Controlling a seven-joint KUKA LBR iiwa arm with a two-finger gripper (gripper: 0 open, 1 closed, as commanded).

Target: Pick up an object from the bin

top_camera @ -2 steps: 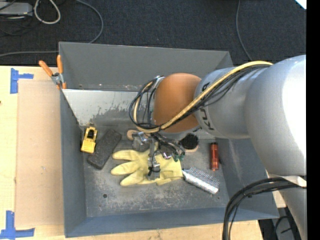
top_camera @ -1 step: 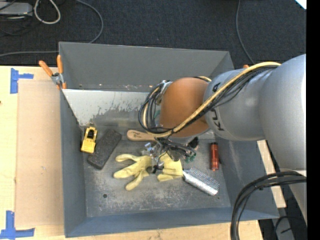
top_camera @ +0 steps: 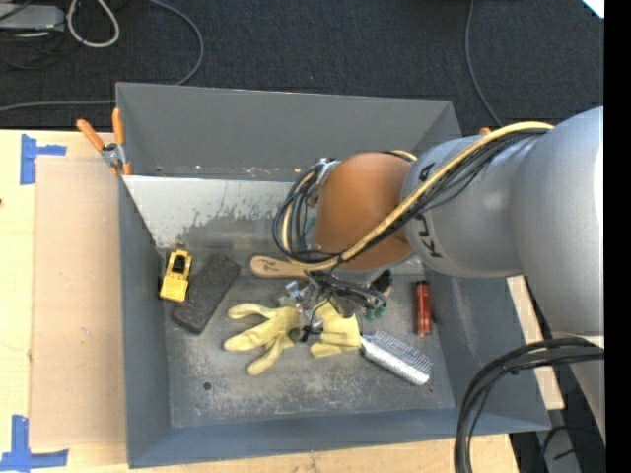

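My gripper hangs below the arm's orange cover, low over the middle of the bin. It is right above the palm of a pale yellow rubber glove, which lies flat with its fingers spread to the left. A light wooden handle pokes out to the left just behind the gripper. A brush with grey bristles lies just right of the glove.
A small yellow tool and a dark grey flat block lie at the left of the bin floor. A small red cylinder sits at the right. The arm and its cables cover the bin's right side.
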